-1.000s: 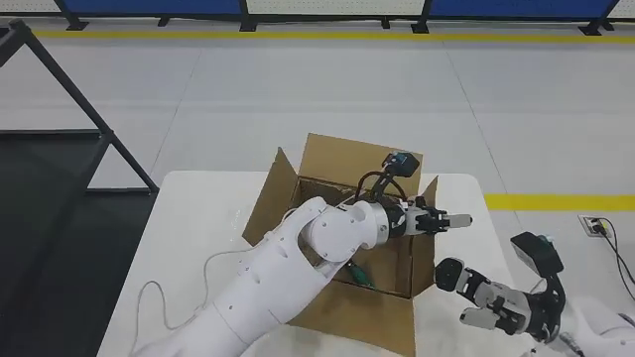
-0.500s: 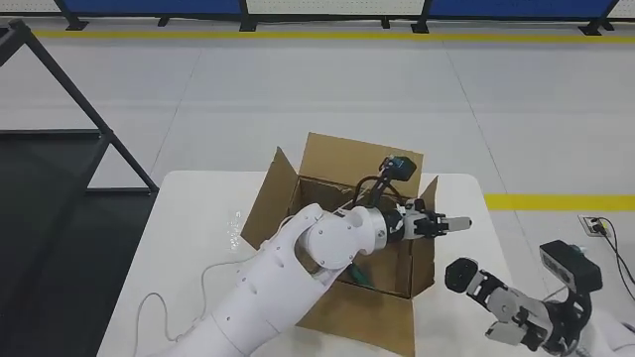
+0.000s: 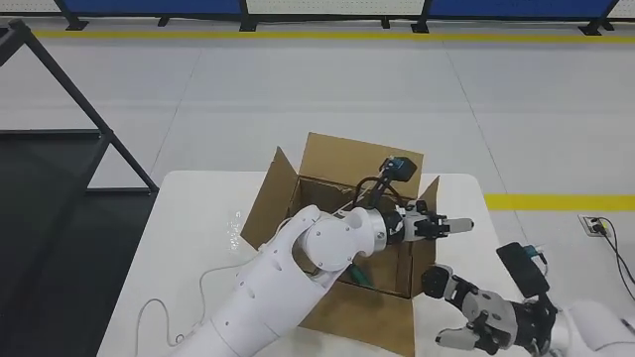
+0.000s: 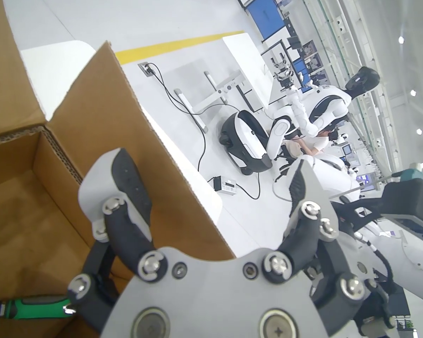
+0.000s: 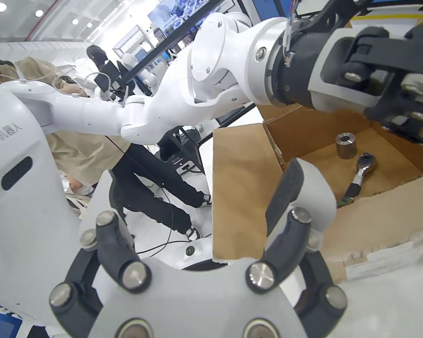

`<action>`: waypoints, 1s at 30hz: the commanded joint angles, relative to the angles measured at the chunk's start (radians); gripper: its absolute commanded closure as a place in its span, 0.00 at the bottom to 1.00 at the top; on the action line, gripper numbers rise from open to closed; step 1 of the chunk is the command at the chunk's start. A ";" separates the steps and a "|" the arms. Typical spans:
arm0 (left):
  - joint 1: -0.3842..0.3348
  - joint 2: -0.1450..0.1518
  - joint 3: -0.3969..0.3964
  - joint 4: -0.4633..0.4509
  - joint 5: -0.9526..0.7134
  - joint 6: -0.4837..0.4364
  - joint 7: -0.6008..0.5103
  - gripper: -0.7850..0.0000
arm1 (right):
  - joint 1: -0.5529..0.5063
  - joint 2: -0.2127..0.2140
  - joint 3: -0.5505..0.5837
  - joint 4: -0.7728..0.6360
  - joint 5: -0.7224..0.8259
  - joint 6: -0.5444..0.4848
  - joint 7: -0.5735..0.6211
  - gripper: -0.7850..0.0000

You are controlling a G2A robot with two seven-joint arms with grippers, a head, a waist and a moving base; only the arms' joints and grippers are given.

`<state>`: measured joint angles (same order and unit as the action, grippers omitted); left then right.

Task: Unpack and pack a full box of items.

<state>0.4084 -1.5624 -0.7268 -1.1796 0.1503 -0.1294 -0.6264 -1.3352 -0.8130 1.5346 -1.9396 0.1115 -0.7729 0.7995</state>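
An open cardboard box stands on the white table. Inside lie a steel cylinder and a ratchet wrench with a green handle. My left gripper hangs open and holds nothing, above the box's right wall, its fingertips out past it. The same gripper shows in the right wrist view over the box. My right gripper is open and holds nothing, low beside the box's front right corner, facing the box flap.
A black metal rack stands left of the table. A thin cable lies on the table's left part. The table's right edge runs close to the box, with white floor beyond.
My right gripper swung out to the right, then came back left and closer to the box's front right corner. The left gripper has hardly moved.
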 commanded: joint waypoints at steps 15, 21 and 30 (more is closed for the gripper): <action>0.064 0.019 -0.081 -0.070 0.052 -0.014 -0.035 0.00 | -0.147 -0.010 0.109 -0.085 -0.224 0.165 -0.189 0.00; 0.180 0.055 -0.161 -0.234 0.120 -0.025 -0.055 0.00 | -0.153 -0.014 0.126 -0.082 -0.246 0.226 -0.230 0.00; 0.420 0.127 -0.398 -0.546 0.222 -0.042 -0.091 0.00 | -0.083 -0.020 0.081 -0.009 -0.247 0.340 -0.215 0.00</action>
<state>0.7959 -1.4425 -1.0922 -1.6851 0.3654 -0.1668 -0.7138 -1.4260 -0.8328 1.6201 -1.9579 -0.1384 -0.4356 0.5837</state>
